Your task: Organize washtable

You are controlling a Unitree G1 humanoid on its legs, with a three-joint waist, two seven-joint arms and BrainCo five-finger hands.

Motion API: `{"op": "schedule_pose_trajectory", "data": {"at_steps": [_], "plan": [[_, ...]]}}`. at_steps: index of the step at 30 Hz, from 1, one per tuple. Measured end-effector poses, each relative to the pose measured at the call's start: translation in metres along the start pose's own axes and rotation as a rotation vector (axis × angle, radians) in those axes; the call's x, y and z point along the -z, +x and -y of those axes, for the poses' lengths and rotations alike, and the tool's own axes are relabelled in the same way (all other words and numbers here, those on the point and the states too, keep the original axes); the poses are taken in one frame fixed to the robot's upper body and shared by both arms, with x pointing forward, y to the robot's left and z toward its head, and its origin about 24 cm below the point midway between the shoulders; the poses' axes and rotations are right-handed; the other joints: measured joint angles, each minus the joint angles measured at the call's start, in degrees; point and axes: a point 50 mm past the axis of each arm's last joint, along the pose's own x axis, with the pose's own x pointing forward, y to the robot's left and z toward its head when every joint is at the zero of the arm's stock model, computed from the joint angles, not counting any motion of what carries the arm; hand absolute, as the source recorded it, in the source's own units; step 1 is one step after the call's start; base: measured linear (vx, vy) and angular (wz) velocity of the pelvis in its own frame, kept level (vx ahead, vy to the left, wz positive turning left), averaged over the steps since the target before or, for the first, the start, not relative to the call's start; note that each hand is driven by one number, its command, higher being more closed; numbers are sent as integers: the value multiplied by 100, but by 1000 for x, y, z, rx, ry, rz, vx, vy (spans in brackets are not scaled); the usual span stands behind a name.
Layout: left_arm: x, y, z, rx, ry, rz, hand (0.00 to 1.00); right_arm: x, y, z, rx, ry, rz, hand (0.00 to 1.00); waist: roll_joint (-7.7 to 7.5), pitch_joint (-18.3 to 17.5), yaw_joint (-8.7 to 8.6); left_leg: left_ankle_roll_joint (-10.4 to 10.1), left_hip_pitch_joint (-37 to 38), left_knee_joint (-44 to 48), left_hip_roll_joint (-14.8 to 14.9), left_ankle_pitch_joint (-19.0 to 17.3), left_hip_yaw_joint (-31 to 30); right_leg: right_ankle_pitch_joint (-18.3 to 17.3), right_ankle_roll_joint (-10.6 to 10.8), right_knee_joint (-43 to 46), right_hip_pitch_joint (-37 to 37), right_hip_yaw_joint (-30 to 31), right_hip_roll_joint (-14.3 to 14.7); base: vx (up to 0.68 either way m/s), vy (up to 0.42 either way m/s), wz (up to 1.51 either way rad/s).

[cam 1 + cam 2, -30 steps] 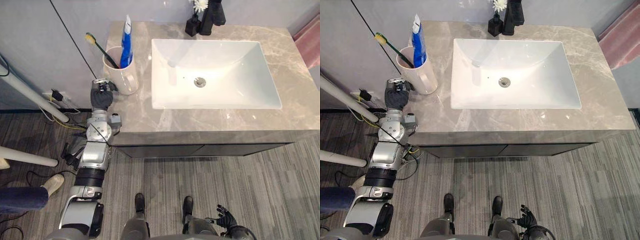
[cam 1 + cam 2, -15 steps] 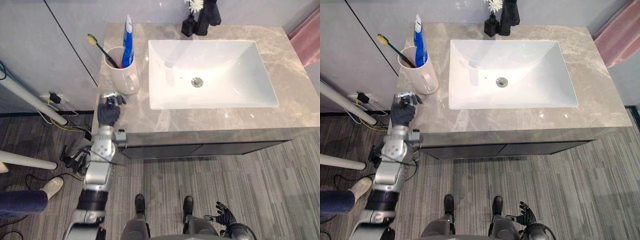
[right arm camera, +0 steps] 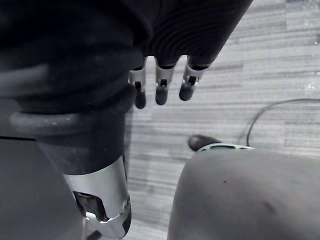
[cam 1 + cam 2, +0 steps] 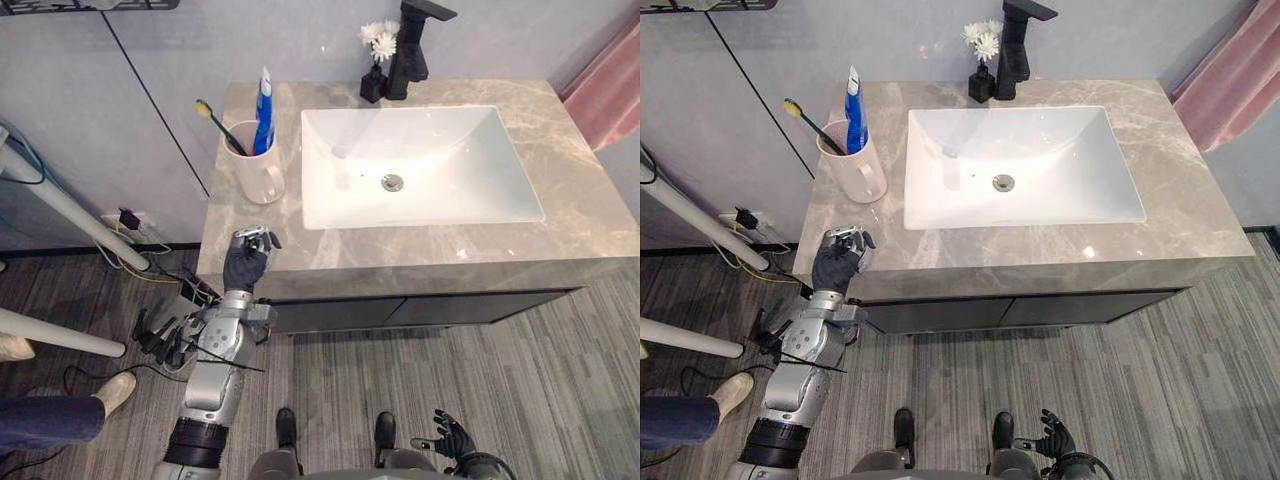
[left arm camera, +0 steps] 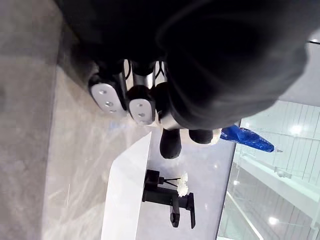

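Showing washstand seen from above. Grey marbled surface [image 4: 590,215] w/ white rectangular sink [image 4: 420,165] set in its middle.

Back-left corner of surface: white mug [image 4: 258,172], upright, handle toward the front right. It holds a toothbrush [image 4: 212,112], dark handle and yellow-green head, leaning out to the left. It also holds a blue-and-white toothpaste tube [image 4: 264,112], standing near upright.

Behind sink, at back edge: black tap [image 4: 410,45]. Just left of it, touching or nearly so, is a small black vase w/ white flowers [image 4: 377,60].

Left robot hand [image 4: 247,262]: at front-left edge of surface, in front of mug and apart from it. Its fingers [image 5: 106,95] are curled in, nothing held. Contact w/ surface cannot be told.

Right robot hand [image 4: 452,440]: low, over striped grey floor [image 4: 560,380]. Its fingers [image 3: 160,92] hang straight, slightly spread, nothing held.

Far left, on floor: a person's leg and pale shoe [image 4: 115,368].
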Motion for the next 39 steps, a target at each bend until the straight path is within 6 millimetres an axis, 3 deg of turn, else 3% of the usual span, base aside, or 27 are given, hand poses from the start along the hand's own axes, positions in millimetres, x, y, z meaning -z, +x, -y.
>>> {"op": "schedule_pose_trajectory", "data": {"at_steps": [5, 10, 18, 23, 26, 39], "plan": [[-7, 22, 0, -29, 67, 18, 100, -1, 0, -1, -2, 3, 4, 0, -45, 9, -91, 1, -38, 1, -2, 0, 0, 3, 0, -6, -19, 2, 3, 0, 0, 0], [-24, 44, -14, -96, 126, 62, 100, -2, 0, -4, -7, 8, 10, 0, -144, 126, -140, 22, -114, 2, -2, 15, 15, 38, -17, -7, -116, 26, 3, -15, -4, -2], [-49, 58, -26, -158, 179, 147, 100, -6, 1, -5, -7, 13, 24, 0, -192, 419, -133, 30, -196, 3, -4, 21, 17, 46, -20, -6, -214, 32, 2, -8, -1, 0], [-83, 80, -34, -217, 213, 234, 100, -14, 3, -4, -4, 31, 55, 0, -233, 712, -131, 40, -399, 160, 0, 11, 5, 77, -8, 17, -339, 105, -6, -7, -2, -1], [-96, 85, -38, -233, 232, 263, 100, -18, 3, -3, -1, 40, 72, 0, -236, 830, -136, 41, -461, 192, 0, 11, 11, 102, -5, 22, -407, 145, -6, -35, -12, -4], [-119, 95, -28, -216, 177, 325, 100, -21, 4, -2, 25, 79, 83, 0, -286, 1078, -130, 46, -559, 234, -11, 17, 12, 116, 5, 114, -547, 186, -27, -20, -3, -1]]}}
